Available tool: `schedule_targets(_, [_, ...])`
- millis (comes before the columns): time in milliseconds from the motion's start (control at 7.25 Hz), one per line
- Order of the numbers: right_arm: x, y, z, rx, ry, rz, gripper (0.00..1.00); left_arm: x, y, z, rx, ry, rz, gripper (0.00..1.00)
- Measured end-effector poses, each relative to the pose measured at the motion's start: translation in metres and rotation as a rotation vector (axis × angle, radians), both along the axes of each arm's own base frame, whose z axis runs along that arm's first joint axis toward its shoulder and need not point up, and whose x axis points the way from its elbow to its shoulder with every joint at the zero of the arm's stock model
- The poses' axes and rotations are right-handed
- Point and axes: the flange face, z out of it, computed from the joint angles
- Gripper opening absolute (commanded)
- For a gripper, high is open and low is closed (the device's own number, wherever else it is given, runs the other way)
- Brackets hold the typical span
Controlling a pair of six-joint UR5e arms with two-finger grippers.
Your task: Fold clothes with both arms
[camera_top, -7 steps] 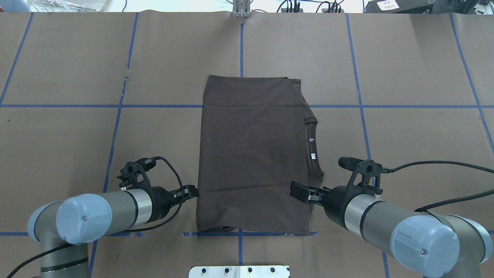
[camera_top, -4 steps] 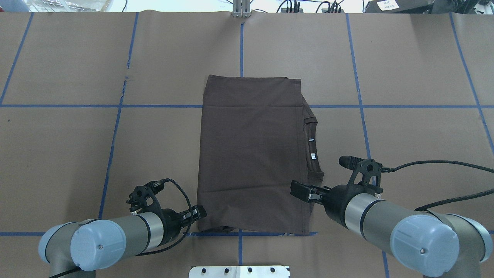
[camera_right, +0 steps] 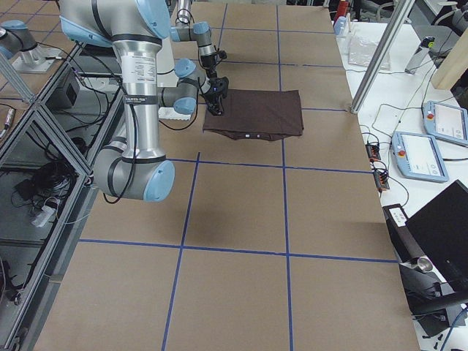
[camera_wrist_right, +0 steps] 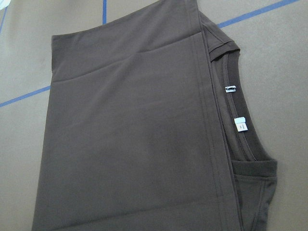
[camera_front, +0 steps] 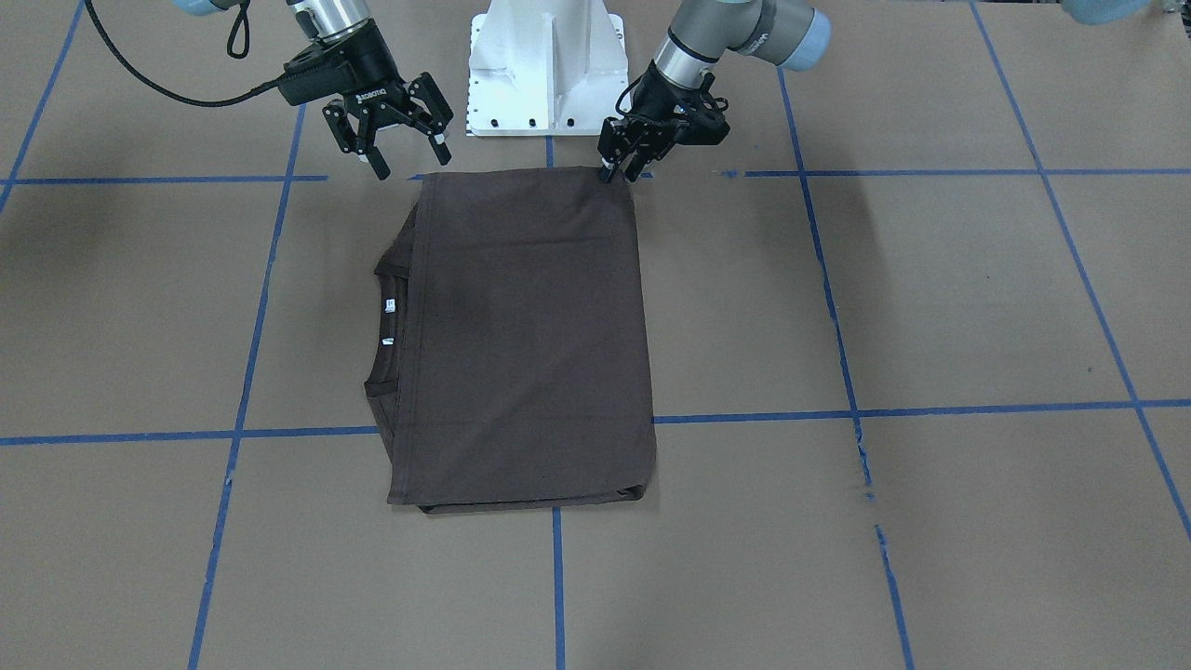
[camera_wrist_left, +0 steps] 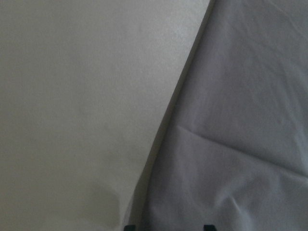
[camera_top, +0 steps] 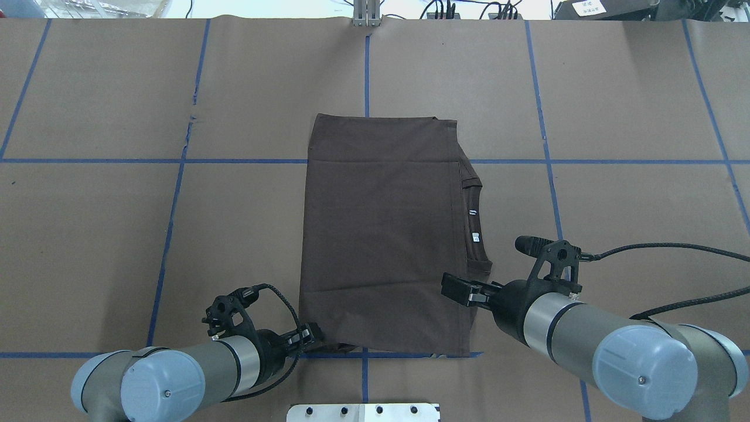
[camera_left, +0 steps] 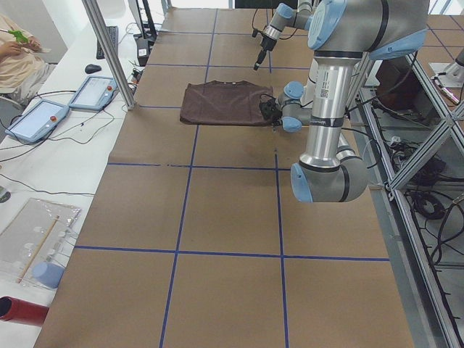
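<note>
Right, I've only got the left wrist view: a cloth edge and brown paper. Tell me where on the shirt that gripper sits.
Observer: The left gripper is low at the T-shirt's corner nearest the robot, on the robot's left side.
Operator: Now report the other arm.
Observer: The right gripper is open and held up above the table, near the opposite near corner. It is not touching the cloth.
Operator: Give me the collar side.
Observer: The collar and its white tags stick out along the folded shirt's edge on the right arm's side.
</note>
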Motion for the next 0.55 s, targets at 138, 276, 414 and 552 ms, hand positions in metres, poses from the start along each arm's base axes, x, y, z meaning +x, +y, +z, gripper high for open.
schedule_targets(138, [0.0001, -0.0002, 0.0000, 0.000, 0.000, 0.000, 1.00, 0.0017, 0.0024, 0.0006, -0.002, -0.007, 0.003, 0.58])
schedule_targets(276, [0.0002, -0.0003, 0.0000, 0.000, 0.000, 0.001, 1.00, 0.0028, 0.0042, 0.0012, -0.004, -0.011, 0.005, 0.58])
schedule_targets(414, [0.0002, -0.0003, 0.0000, 0.000, 0.000, 0.001, 1.00, 0.0039, 0.0056, 0.0006, -0.004, -0.011, 0.007, 0.58])
schedule_targets(552, [0.0002, -0.0003, 0.0000, 0.000, 0.000, 0.001, 1.00, 0.0050, 0.0067, -0.0006, -0.004, -0.009, 0.008, 0.58])
